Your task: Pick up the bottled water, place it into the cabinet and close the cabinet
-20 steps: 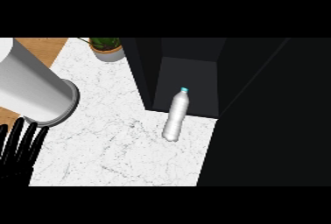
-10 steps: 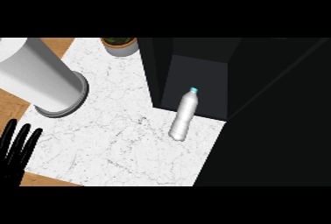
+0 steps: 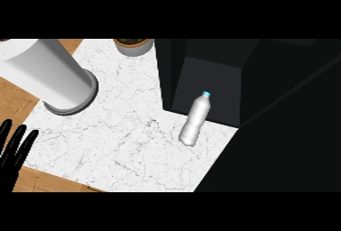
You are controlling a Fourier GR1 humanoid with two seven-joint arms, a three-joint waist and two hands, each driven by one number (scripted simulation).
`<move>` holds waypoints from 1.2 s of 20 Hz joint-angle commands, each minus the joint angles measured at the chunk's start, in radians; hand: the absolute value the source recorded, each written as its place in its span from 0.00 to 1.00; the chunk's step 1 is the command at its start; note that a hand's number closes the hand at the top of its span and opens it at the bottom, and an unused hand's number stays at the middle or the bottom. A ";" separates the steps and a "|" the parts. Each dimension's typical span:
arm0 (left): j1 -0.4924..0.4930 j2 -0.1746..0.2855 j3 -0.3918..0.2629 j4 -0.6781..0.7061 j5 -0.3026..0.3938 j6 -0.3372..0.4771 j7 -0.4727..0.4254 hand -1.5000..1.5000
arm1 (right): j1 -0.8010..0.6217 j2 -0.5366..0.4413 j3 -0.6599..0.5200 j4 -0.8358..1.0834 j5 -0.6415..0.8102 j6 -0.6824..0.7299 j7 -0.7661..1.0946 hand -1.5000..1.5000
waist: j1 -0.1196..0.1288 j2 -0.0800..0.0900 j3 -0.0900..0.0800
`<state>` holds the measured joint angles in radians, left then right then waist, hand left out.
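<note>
One hand shows: the left hand [image 3: 16, 155], low at the view's left edge, fingers straight and a little spread, holding nothing and touching no object. Well off to its right and somewhat farther out, the bottled water [image 3: 195, 121] is on the marble counter [image 3: 126, 149]. It is apparently upright, long axis vertical, with the blue cap on top. Just beyond it opens the dark cabinet [image 3: 216, 79]. The right hand is out of view, yet the bottle sits toward that side, so the right arm probably has the shorter reach.
</note>
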<state>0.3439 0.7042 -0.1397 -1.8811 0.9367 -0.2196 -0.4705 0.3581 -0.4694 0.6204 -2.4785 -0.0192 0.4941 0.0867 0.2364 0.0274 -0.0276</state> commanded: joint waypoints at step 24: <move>-0.027 0.044 0.052 0.014 0.046 -0.069 0.013 0.00 | -0.223 0.194 0.116 0.156 -0.236 -0.018 0.209 1.00 | 0.055 0.042 0.004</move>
<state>0.3259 0.7408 -0.0931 -1.8612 0.9792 -0.2773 -0.4590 0.1730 -0.3600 0.6335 -2.3961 -0.1879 0.5155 0.2324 0.2720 0.0592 -0.0270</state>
